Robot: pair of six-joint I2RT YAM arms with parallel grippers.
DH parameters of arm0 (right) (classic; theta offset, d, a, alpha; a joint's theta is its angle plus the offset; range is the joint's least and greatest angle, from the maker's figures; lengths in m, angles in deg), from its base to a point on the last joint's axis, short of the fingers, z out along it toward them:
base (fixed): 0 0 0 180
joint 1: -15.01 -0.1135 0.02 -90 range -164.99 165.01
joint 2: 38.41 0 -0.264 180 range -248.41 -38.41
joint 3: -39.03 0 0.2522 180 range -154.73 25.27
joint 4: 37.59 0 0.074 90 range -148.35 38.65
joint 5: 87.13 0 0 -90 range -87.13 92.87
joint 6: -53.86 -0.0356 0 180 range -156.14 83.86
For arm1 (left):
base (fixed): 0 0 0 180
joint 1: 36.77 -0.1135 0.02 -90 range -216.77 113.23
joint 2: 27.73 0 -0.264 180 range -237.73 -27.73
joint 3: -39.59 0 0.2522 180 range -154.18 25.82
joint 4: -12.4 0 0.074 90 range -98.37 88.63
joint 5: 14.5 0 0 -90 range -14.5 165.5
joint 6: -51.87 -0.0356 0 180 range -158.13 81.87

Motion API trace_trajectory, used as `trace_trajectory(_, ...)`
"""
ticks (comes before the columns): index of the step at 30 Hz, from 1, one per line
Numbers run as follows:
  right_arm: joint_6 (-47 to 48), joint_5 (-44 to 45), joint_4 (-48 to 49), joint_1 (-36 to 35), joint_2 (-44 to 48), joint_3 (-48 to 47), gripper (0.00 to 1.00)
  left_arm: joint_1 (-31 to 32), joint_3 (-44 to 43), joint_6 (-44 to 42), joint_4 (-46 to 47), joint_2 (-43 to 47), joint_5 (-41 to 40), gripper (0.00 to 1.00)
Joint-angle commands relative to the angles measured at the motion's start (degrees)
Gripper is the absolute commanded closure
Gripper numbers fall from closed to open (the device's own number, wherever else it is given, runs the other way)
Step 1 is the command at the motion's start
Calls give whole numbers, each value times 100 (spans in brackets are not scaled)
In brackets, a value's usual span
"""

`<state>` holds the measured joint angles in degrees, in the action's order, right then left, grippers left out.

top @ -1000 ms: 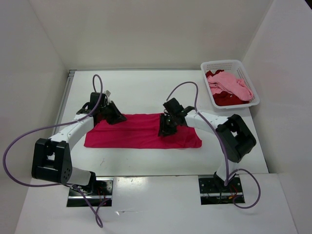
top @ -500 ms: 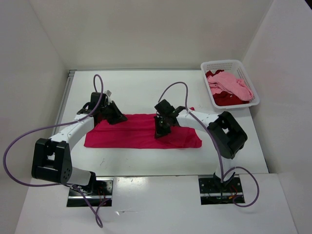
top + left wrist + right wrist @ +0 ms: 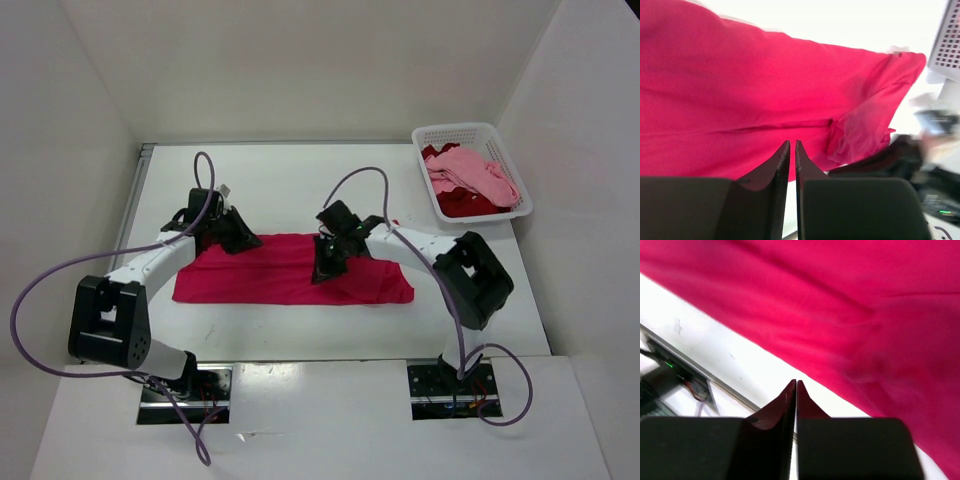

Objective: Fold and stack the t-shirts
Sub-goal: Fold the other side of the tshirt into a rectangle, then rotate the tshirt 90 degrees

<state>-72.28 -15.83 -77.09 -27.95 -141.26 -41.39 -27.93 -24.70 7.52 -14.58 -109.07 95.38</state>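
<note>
While the magenta t-shirt point(image 3: 270, 272) lies flat on the table point(image 3: 300, 190) with its long axis left to right, the left claw point(image 3: 240, 241) stands at its far-left corner and the right claw point(image 3: 323, 270) near its middle. The 2 claws are pressed together; neither pinches cloth.

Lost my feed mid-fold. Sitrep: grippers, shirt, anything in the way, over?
Both shut but empty, above magenta t-shirt: left gripper, right gripper. Shirt flat on table, bunched at right gripper. In basket: light pink t-shirt, dark red t-shirt. Nothing blocking.
</note>
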Motion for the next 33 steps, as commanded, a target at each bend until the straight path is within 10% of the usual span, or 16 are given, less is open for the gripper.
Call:
trace_trajectory(1,19,198,209,550,756,64,100,30,-230,-20,240,-390,69,86)
trace_trajectory(12,-517,1280,1000,2248,863,1286,100,-1560,288,67,354,-1103,122,88)
trace_trajectory(23,-763,1167,1062,2380,-1236,-320,100,-3345,833,164,-127,-1440,675,91)
trace_trajectory(28,-509,737,214,2328,-2965,-3471,100,-3153,833,59,-909,552,675,81)
trace_trajectory(33,46,237,-1852,1976,-5593,-9444,100,-2222,886,-143,-1368,1805,543,65)
